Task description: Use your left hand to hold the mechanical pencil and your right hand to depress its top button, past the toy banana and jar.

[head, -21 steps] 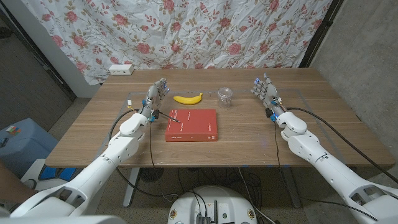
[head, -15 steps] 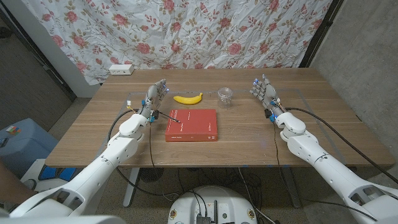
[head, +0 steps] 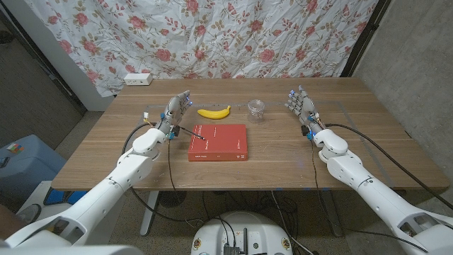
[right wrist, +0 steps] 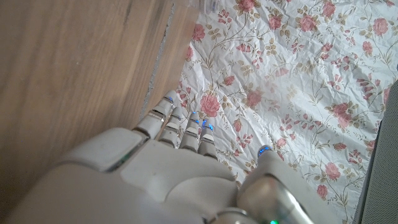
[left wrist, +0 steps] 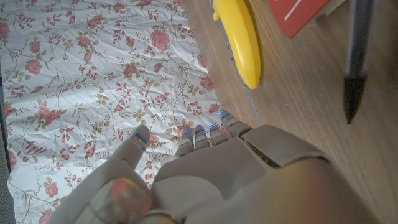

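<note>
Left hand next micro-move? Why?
Probably bring the left hand toward the mechanical pencil and close on it. The hand holds nothing, fingers apart, while the pencil lies on the red book, sticking out over its left edge, untouched. The right hand waits open beyond the jar.

This is looking like a robot test room, not a home. A flowery sheet [head: 212,35] is hanging as a backdrop behind a wooden table [head: 283,152], cables [head: 170,166] are trailing down, and grey walls [head: 414,49] are standing around.
</note>
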You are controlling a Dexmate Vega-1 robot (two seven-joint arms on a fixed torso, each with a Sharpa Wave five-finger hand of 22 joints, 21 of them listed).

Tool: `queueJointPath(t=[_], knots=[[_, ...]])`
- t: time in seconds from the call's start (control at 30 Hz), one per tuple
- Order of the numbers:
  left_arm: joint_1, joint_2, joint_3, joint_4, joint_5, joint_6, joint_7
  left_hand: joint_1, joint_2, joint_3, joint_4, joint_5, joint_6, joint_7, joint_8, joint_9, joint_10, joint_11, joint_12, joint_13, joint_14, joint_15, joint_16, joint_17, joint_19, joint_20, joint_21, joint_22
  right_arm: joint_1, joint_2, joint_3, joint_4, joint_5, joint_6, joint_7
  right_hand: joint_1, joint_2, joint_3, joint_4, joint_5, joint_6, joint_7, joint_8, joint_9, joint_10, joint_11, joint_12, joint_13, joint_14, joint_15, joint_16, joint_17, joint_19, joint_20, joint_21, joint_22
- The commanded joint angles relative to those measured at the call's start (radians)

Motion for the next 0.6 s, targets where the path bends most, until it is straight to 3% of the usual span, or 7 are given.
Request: queueJointPath(t=[0.03, 0.1, 0.23, 0.6], knots=[[-0.002, 0.132, 0.019, -0.138, 0.066, 0.176, 0.016, 0.013, 0.085, 0.006, -0.011, 0.007, 0.016, 0.004, 0.007, 0.004, 0.012, 0.005, 0.007, 0.004, 0.001, 0.001, 0.004, 0.004, -0.001, -0.012, 0.0, 0.003, -0.024, -0.042, -0.005, -0.065, -0.051, -0.037, -0.049, 0.011, 0.005, 0.007, 0.0, 0.009, 0.009, 0.004, 0.003, 0.004, 0.003, -0.007, 0.004, 0.004, 0.003, -0.001, 0.003, 0.0, 0.001, -0.004, 0.005, 0.004], [-0.008, 0.163, 0.025, -0.162, 0.089, 0.212, 0.018, 0.015, 0.091, 0.008, -0.011, 0.007, 0.019, 0.003, 0.008, 0.004, 0.017, 0.002, 0.008, 0.004, 0.003, -0.001, 0.005, 0.005, 0.0, -0.011, 0.0, 0.004, -0.027, -0.038, -0.003, -0.061, -0.045, -0.029, -0.046, 0.011, 0.005, 0.008, -0.001, 0.009, 0.01, 0.004, 0.003, 0.004, 0.006, -0.006, 0.005, 0.004, 0.003, -0.001, 0.004, -0.001, 0.001, -0.004, 0.005, 0.004], [-0.007, 0.186, 0.027, -0.164, 0.115, 0.193, 0.002, 0.021, 0.088, 0.009, -0.02, 0.005, 0.032, -0.005, 0.01, 0.004, 0.033, -0.009, 0.011, 0.004, 0.011, -0.01, 0.005, 0.004, 0.005, -0.014, 0.002, 0.003, -0.032, -0.034, 0.003, -0.054, -0.035, -0.021, -0.041, 0.012, 0.006, 0.009, -0.003, 0.009, 0.011, 0.004, 0.004, 0.004, 0.006, -0.007, 0.005, 0.004, 0.003, -0.002, 0.004, -0.004, 0.001, -0.005, 0.005, 0.004], [0.02, 0.229, 0.021, -0.178, 0.192, 0.114, -0.002, 0.043, 0.068, 0.004, -0.076, -0.001, 0.089, -0.029, 0.015, 0.003, 0.09, -0.047, 0.017, 0.005, 0.064, -0.034, 0.01, 0.002, 0.05, -0.037, 0.009, 0.002, -0.049, -0.042, 0.01, -0.064, -0.043, -0.011, -0.054, 0.014, 0.008, 0.013, -0.007, 0.009, 0.016, 0.004, 0.005, 0.004, 0.009, -0.007, 0.006, 0.004, 0.005, -0.004, 0.005, -0.01, 0.001, -0.006, 0.006, 0.004]])
